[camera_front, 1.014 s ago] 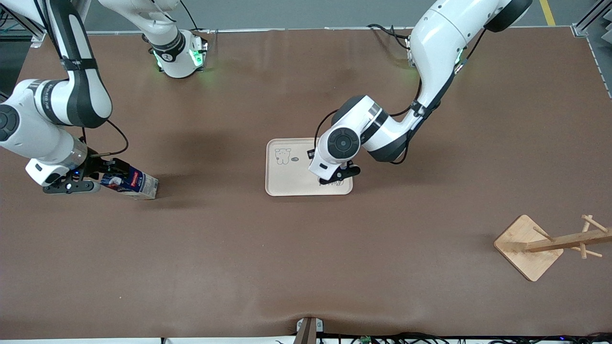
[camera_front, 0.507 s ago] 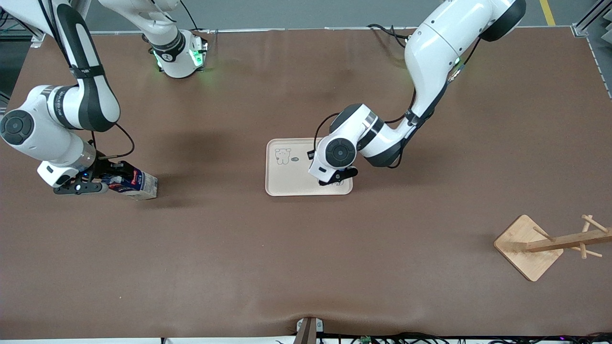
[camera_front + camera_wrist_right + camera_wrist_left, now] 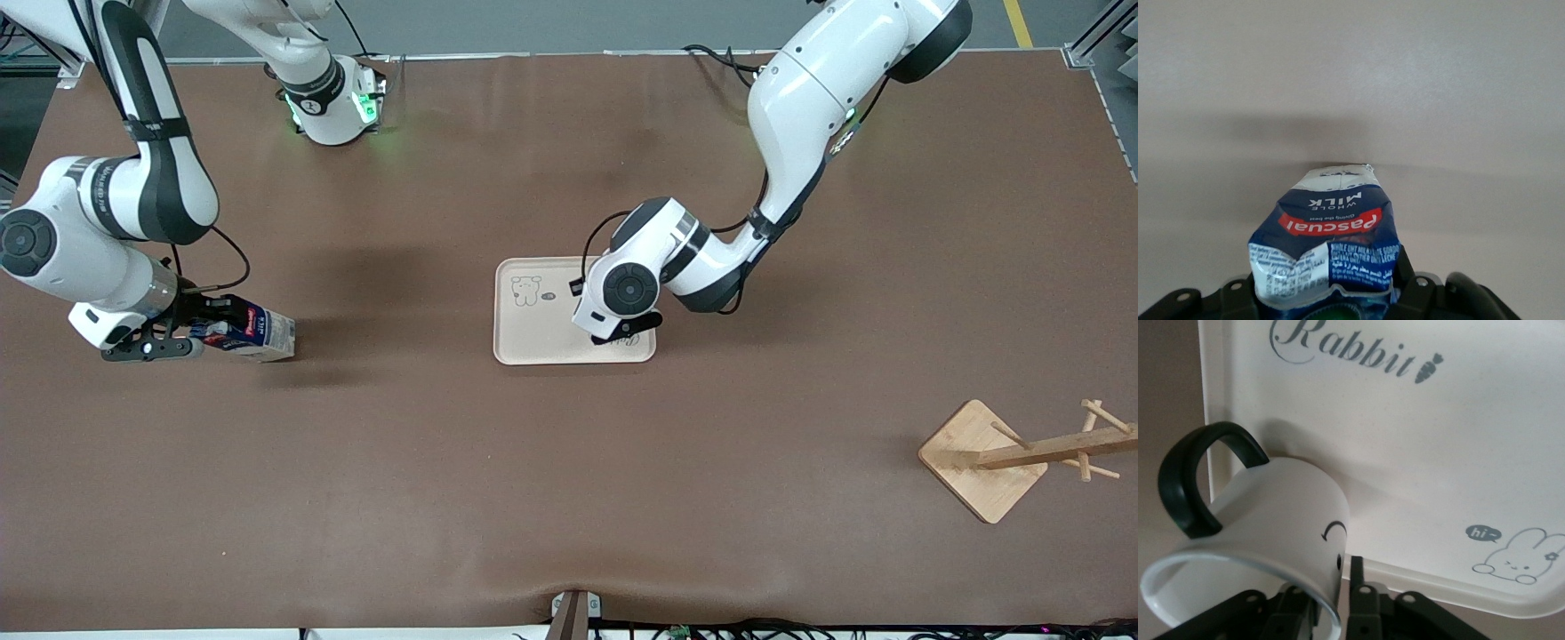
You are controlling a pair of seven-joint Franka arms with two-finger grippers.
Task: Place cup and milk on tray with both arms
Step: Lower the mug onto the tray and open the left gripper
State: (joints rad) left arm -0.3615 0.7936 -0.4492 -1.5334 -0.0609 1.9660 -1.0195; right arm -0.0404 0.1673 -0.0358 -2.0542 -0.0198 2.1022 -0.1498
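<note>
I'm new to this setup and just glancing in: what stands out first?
The left gripper is letting go of the smiley cup on the cream tray at mid-table. Toward the right arm's end, the right gripper is closing on the blue milk. A wooden rack sits at the left arm's end, nearer the front camera.

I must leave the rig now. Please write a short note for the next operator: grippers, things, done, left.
Left gripper: jaws opening around the cup, set down on the tray, near its "Rabbit" lettering.
Right gripper: jaws closing on the milk, toward the right arm's end of the table, apart from the tray.
Done: cup set down on the tray.
Left: finish opening and back away from the cup; grasp the milk, carry it to the tray and release.
</note>
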